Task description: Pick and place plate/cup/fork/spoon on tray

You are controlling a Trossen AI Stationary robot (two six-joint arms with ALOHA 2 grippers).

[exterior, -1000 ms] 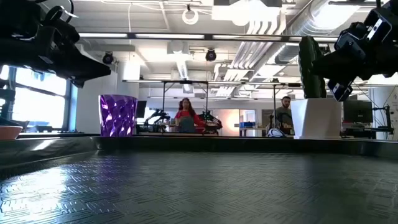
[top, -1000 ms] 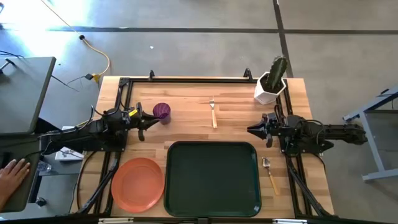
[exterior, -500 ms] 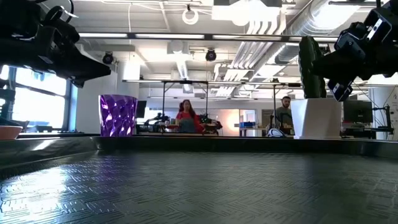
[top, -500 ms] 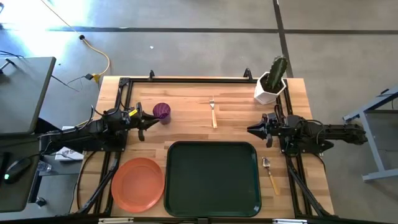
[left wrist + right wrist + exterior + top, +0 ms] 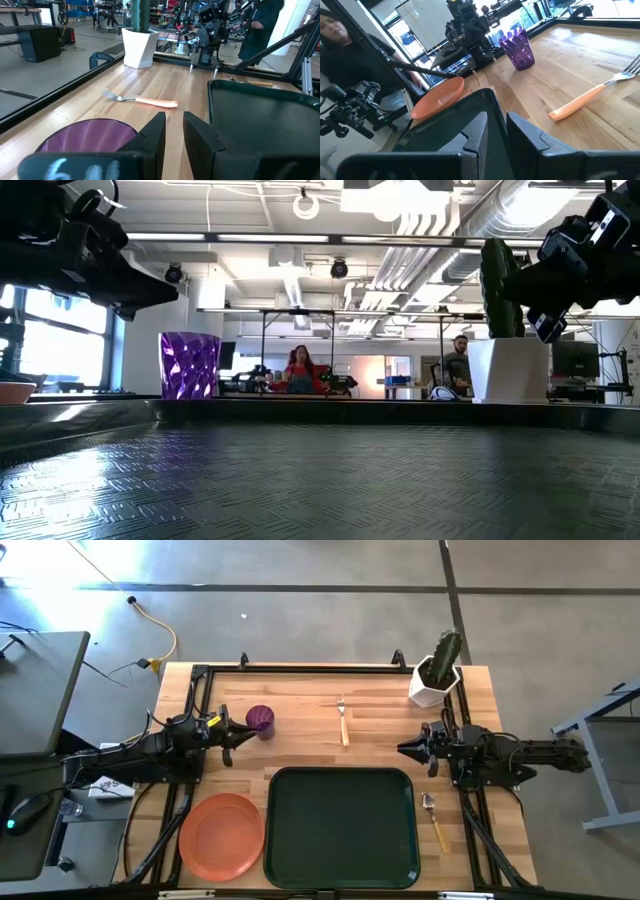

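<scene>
From above I see spoon (image 5: 435, 819) beside tray (image 5: 340, 826), low view hides it, left tool (image 5: 174, 134) and right tool (image 5: 497, 131) slightly open, holding nothing

Even, bright indoor light with daylight from one side; sharp at a distance, soft up close.

From above, a pale glare patch washes the floor (image 5: 100, 570) at the upper left, and shadows on the table (image 5: 300, 745) are faint. At table height, ceiling strip lights (image 5: 300, 237) glow, a window (image 5: 60, 350) blows out white, and the tray (image 5: 320, 480) carries a glossy sheen while both arms read as silhouettes. In the left wrist view the nearby cup (image 5: 90, 135) is blurred.
</scene>
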